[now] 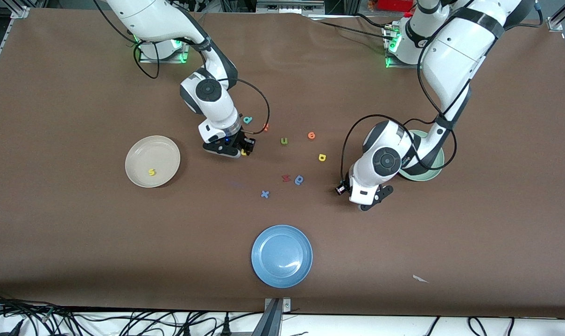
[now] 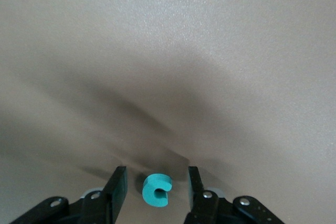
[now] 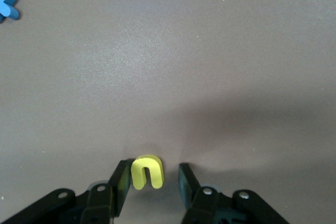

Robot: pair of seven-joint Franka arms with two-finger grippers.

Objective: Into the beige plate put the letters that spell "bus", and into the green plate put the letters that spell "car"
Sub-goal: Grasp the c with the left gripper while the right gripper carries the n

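A blue plate [image 1: 282, 255] sits on the brown worktop [image 1: 77, 242] nearest the front camera. Farther from it lie a blue "x" [image 1: 264, 194], a red "z" [image 1: 286, 178] just beside a blue round-bowled letter [image 1: 299, 179], an olive-green "u" [image 1: 284, 140] and an orange "e" [image 1: 311, 135]. A small white scrap [image 1: 420, 278] (perhaps paper) lies toward the left arm's end.

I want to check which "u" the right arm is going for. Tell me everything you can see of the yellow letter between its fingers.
The yellow "u" is a small, thick letter cut from what looks like matte foam, two short legs joined by a rounded arch. It lies flat on the brown table, between the open fingers of the right tool. One finger stands right against it; the other is apart from it. It lies beside the beige plate, toward the table's middle.
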